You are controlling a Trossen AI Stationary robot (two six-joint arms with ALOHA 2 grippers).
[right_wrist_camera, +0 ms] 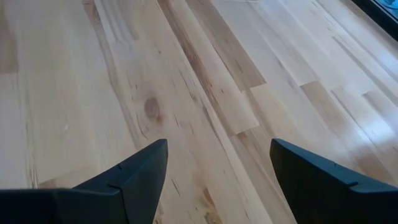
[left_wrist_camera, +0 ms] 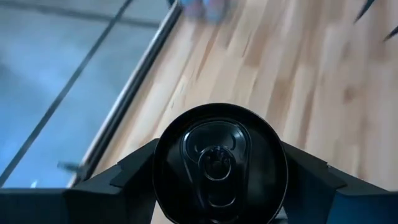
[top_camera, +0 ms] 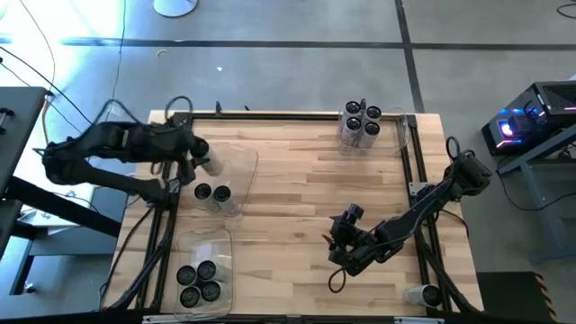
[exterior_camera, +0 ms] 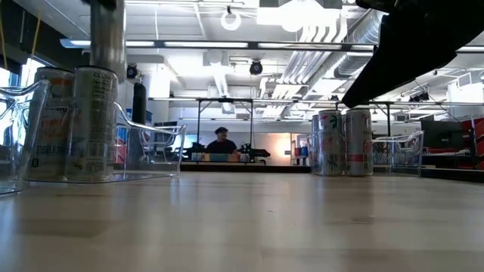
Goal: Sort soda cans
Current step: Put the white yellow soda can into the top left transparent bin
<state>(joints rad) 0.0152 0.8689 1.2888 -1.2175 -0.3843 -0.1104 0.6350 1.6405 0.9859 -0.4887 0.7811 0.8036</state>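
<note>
Black-topped can (left_wrist_camera: pixel 220 163) tilted in left claw (left_wrist_camera: pixel 217 180), axis slanted

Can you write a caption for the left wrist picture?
The left gripper holds a dark-topped soda can between its fingers above the wooden table.

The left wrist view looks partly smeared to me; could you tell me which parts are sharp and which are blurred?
Left wrist view: the can between the left gripper fingers is sharp; the table behind it is streaked with blur. Right wrist view: wood grain crisp.
</note>
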